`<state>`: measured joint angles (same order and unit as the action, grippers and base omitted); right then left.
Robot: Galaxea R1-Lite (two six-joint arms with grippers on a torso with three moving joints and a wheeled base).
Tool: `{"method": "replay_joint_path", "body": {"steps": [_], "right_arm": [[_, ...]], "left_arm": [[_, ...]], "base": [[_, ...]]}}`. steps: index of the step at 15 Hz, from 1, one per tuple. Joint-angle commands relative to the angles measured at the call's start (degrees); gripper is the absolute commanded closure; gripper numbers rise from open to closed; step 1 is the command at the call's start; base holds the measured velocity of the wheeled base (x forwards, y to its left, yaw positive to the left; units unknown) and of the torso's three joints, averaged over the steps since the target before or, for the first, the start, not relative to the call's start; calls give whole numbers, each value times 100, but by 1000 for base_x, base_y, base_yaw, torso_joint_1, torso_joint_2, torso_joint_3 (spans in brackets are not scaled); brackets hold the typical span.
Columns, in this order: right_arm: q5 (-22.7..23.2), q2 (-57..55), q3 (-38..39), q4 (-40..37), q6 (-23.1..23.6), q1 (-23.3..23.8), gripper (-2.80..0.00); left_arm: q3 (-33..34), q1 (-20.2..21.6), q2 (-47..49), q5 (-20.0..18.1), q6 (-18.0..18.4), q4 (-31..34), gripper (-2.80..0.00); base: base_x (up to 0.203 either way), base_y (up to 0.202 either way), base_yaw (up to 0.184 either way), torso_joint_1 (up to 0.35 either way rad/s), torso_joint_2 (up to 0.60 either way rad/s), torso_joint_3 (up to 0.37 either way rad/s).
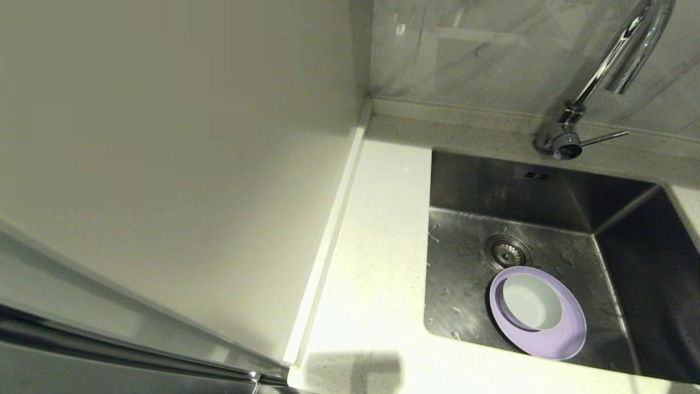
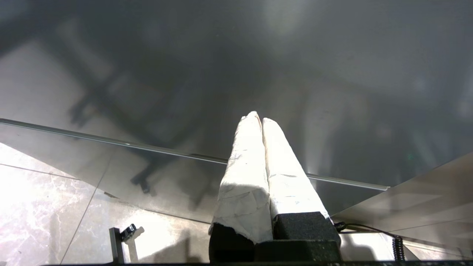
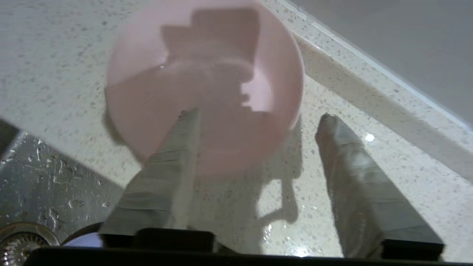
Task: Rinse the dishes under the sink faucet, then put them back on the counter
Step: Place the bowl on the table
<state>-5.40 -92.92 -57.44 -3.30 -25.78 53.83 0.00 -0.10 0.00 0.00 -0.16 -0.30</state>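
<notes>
Both claws have tapered fingers (image 2: 255,173) wrapped in pale tape on black mounts.

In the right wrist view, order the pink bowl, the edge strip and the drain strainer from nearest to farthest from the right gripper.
From the open right gripper:
1. Pink bowl, on the counter, one finger overlapping its rim.
2. Edge strip, along the wall beyond the other finger.
3. Drain strainer, down in the sink, back beside the wrist.
</notes>
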Motion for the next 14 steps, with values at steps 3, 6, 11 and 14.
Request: {"method": "replay_joint_path", "body": {"steps": [3, 6, 11, 14], "right_arm": [[-9, 1118, 393, 10, 197, 110, -280], [66, 2553, 888, 12, 506, 349, -280], [449, 4673, 992, -8, 1767, 458, -280], [113, 4325, 872, -19, 1992, 484, -280]], "left_arm": [[18, 1, 0, 0, -2, -5, 0], [18, 1, 0, 0, -2, -5, 0], [18, 1, 0, 0, -2, -5, 0], [18, 1, 0, 0, -2, -5, 0]], "base": [[0, 0, 0, 0, 0, 0], [0, 0, 0, 0, 0, 0], [0, 0, 0, 0, 0, 0], [0, 0, 0, 0, 0, 0]]}}
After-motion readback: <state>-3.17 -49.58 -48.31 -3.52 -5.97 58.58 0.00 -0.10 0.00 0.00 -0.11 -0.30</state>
